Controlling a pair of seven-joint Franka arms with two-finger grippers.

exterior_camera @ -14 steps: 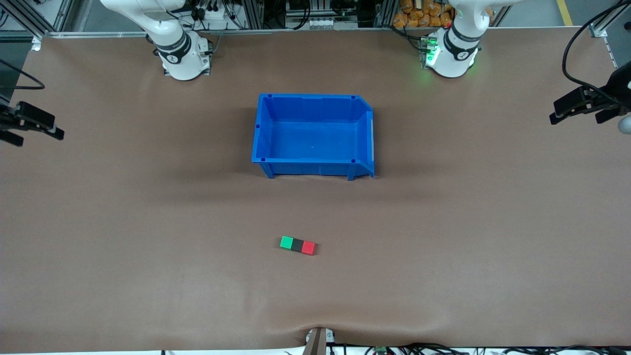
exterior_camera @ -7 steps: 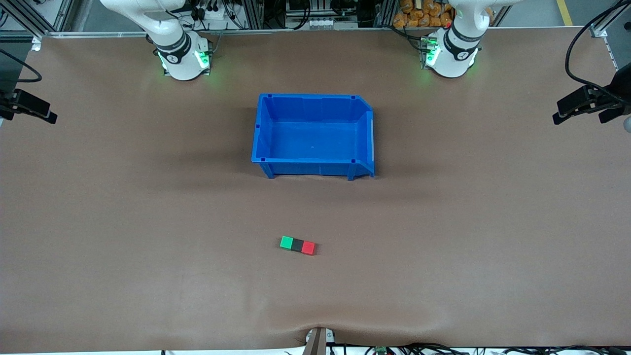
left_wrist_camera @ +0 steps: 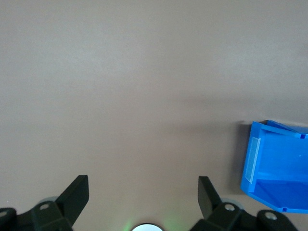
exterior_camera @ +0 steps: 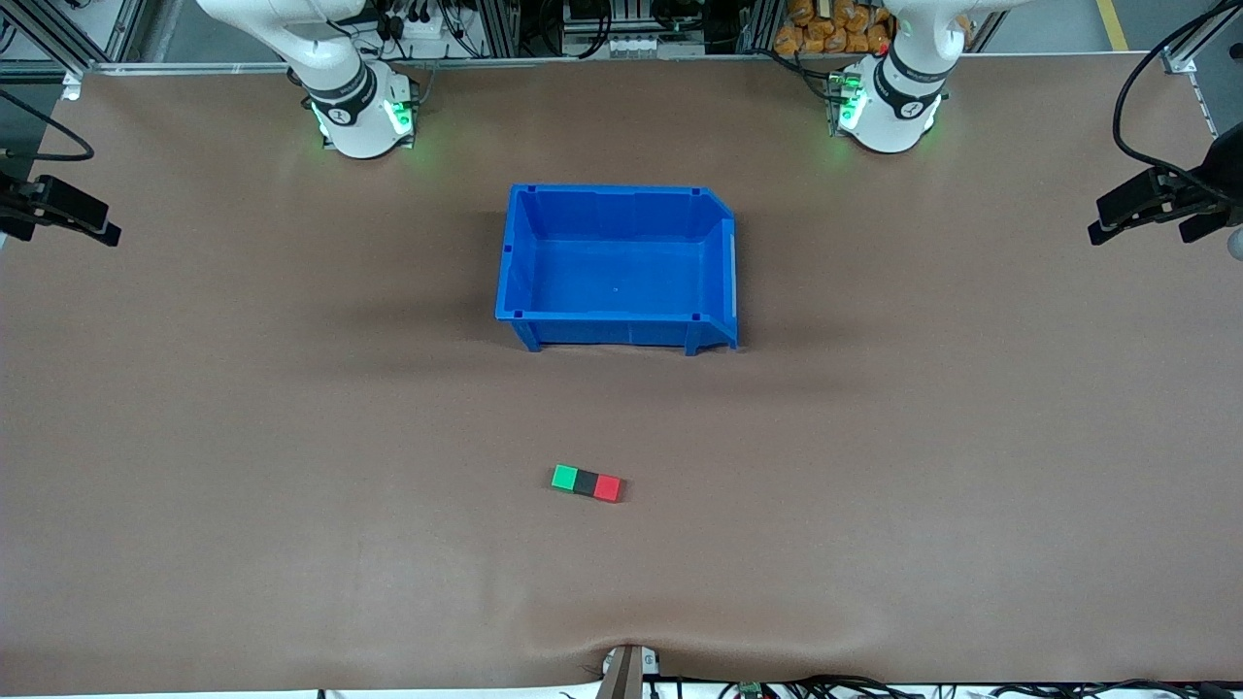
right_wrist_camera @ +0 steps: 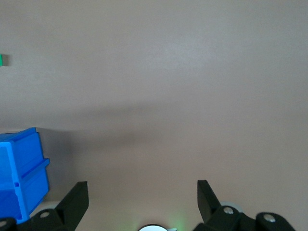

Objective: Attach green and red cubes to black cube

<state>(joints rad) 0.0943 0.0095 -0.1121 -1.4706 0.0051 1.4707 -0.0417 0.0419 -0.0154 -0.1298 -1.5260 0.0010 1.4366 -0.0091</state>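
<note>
Since half a second ago our right gripper (exterior_camera: pixel 73 216) has risen slightly at the table's edge, while our left gripper (exterior_camera: pixel 1138 209) and the cubes have stayed put. Reading across the front view, we start with that right gripper, hanging over the table (exterior_camera: pixel 243 437) at the right arm's end, its fingers (right_wrist_camera: pixel 72 199) spread wide with nothing between them. Next we find the green cube (exterior_camera: pixel 564 477), the black cube (exterior_camera: pixel 586 482) and the red cube (exterior_camera: pixel 608 487) lying in one short row on the table, the black one in the middle and touching both neighbours. We see the row nearer to the front camera than the blue bin (exterior_camera: pixel 618 267), which sits at mid-table. Last, our left gripper hangs over the left arm's end of the table, fingers (left_wrist_camera: pixel 74 195) likewise wide apart and holding nothing. Both arms wait, well apart from the cubes.
</note>
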